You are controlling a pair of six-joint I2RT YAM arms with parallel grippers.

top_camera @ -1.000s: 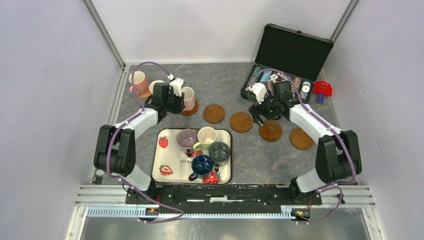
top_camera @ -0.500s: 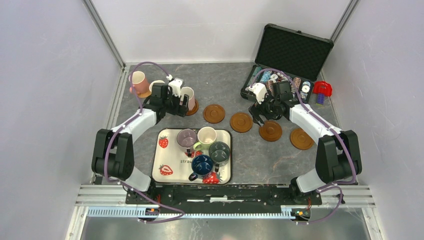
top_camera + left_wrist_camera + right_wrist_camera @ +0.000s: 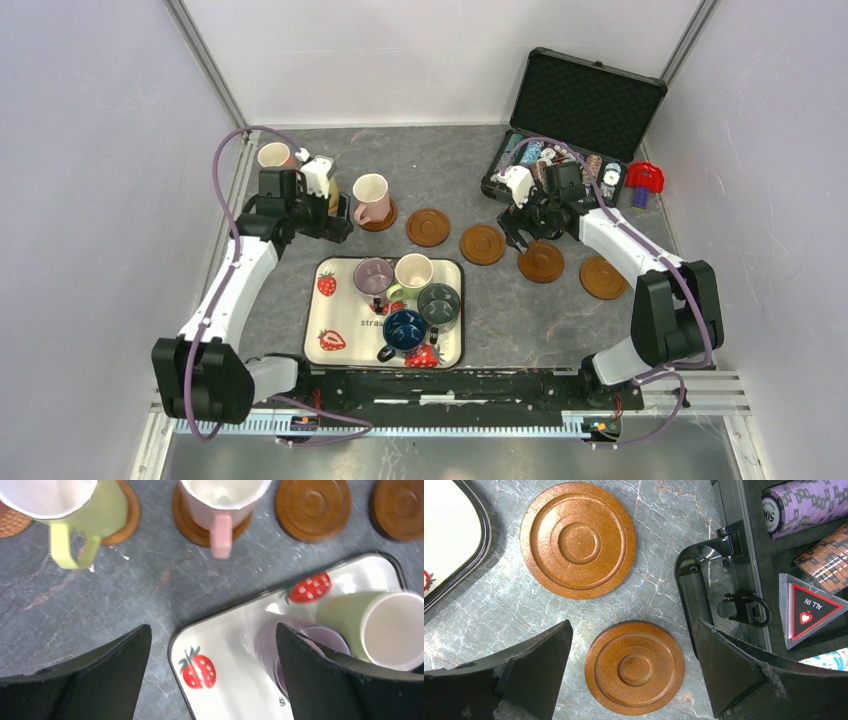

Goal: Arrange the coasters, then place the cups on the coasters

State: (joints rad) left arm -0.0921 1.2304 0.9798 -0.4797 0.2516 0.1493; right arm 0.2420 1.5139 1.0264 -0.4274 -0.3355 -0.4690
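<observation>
White with a strawberry print, the tray (image 3: 342,300) sits at 6 o'clock in the top view. It holds four cups, mouths up: the mauve cup (image 3: 373,275) and cream cup (image 3: 413,270) on its far side, the grey-green cup (image 3: 438,302) and blue cup (image 3: 405,328) nearer.

The black case (image 3: 596,100) at 1 o'clock is open with its lid tipped back. Its lower half is packed with chips (image 3: 545,160). The right wrist view shows a purple stack (image 3: 804,505) and a triangular "ALL IN" marker (image 3: 811,607) inside.

Four empty coasters (image 3: 482,244) lie in a line on the grey table (image 3: 450,165), from the centre toward 3 o'clock. The right gripper (image 3: 518,238) hangs beside the case with its jaws wide apart and nothing in them. One of those coasters lies below between its fingers.

At 10 o'clock the pink cup (image 3: 372,198) stands on a dark coaster (image 3: 187,527), handle toward the tray. Beside it a pale cup (image 3: 82,505) stands on a lighter coaster (image 3: 129,520). A third cup (image 3: 272,155) stands farther toward 10 o'clock; its outside colour is hard to tell from above.

The left gripper (image 3: 335,226) hovers between these cups and the tray's far-left corner, jaws spread wide and empty.
</observation>
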